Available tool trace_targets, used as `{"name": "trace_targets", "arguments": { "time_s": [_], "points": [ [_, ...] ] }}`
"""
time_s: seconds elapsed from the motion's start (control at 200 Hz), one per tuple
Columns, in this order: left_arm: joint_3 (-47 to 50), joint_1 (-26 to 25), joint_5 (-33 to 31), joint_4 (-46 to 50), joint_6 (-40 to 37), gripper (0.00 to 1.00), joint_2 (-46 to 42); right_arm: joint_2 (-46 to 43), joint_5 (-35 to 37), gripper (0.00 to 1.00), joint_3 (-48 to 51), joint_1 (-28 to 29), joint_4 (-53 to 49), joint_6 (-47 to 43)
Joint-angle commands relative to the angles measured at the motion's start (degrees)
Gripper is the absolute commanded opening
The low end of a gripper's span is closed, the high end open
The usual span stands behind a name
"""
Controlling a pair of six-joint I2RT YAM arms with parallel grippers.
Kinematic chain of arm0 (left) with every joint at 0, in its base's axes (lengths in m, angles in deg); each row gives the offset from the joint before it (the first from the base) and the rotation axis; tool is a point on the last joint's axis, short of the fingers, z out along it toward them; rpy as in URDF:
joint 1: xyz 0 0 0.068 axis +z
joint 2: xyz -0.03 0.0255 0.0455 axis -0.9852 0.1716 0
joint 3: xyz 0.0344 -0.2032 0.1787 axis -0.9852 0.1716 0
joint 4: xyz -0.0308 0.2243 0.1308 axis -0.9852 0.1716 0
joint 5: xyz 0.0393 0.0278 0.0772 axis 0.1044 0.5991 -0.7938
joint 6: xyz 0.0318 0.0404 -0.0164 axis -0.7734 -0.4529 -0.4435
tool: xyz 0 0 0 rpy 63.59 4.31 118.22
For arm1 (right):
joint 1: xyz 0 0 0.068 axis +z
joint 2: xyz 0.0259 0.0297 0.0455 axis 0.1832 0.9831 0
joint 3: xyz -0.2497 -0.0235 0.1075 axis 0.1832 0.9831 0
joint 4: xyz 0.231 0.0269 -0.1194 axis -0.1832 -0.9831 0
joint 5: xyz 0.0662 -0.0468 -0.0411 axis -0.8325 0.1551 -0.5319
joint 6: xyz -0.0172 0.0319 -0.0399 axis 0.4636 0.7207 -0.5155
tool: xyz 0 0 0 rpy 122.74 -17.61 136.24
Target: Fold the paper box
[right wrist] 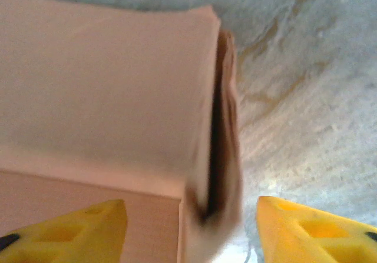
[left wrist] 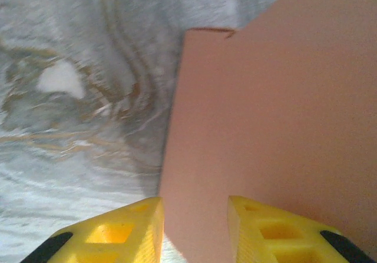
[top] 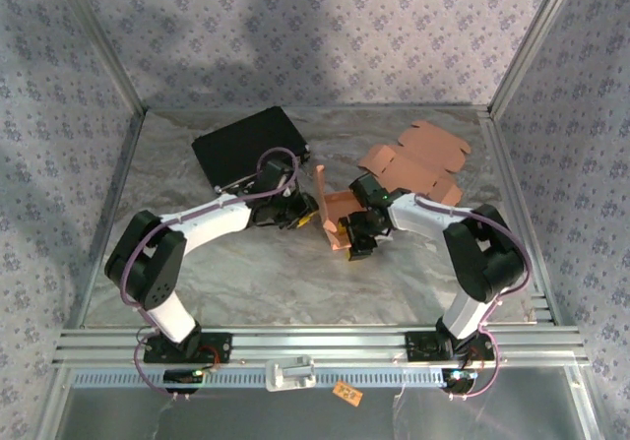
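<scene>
Left wrist: left gripper (left wrist: pixel 195 207) fingers part-way apart. A box (left wrist: pixel 265 110) panel fills the gap and runs off the right of the frame; can't tell if it's pinched. Right wrist: right gripper (right wrist: pixel 189 203) spread wide, straddling a folded box wall (right wrist: pixel 222 127), with clearance on the right-hand finger. Top view: both meet at the half-formed box, centre frame, one flap (top: pixel 320 184) upright. Flat cardboard blanks (top: pixel 418 159) upper right, black pad (top: pixel 248 145) upper left, all on the table (top: pixel 246 282).

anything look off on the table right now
The half-folded paper box looks lopsided: one flap sticks straight up, and its doubled side wall gapes rather than lying flat. Nothing spilled.
</scene>
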Motion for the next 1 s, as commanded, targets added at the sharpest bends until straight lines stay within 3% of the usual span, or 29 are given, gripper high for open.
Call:
{"name": "trace_targets", "arguments": {
  "time_s": [0.0,0.19,0.335,0.43,0.555,0.66,0.77,0.994],
  "points": [
    [-3.3,0.0,0.1,-0.7,-1.3,0.34,0.4,-4.3,0.4,0.65,-1.7,-0.8,-4.7,-3.2],
    [-5.7,0.0,0.5,0.5,-2.2,0.34,1.4,-12.4,6.3,0.68,-5.8,-3.0,-14.9,-13.5],
    [-6.5,-0.1,0.6,1.2,-2.4,0.34,2.2,-17.1,13.2,0.67,-10.5,-6.0,-16.2,-35.6],
    [-6.8,-0.1,0.6,1.7,-2.7,0.34,2.1,-18.2,7.5,0.67,-12.2,-6.1,-8.4,-57.6],
    [-7.0,-0.1,0.6,2.2,-3.0,0.34,2.1,-12.7,-2.7,0.67,-20.4,-5.7,-15.3,-76.1],
    [-7.0,-0.2,0.6,2.5,-3.1,0.34,2.3,-8.8,-8.9,0.64,-23.8,-5.7,-16.0,-80.0],
    [-7.0,-0.2,0.6,2.5,-3.2,0.34,2.4,-5.2,-7.6,0.62,-28.6,-3.8,-18.3,-82.0],
    [-7.7,-0.4,0.4,3.2,-3.6,0.34,2.5,1.9,-5.2,0.50,-32.9,-1.3,-21.8,-81.1]
  ]
}}
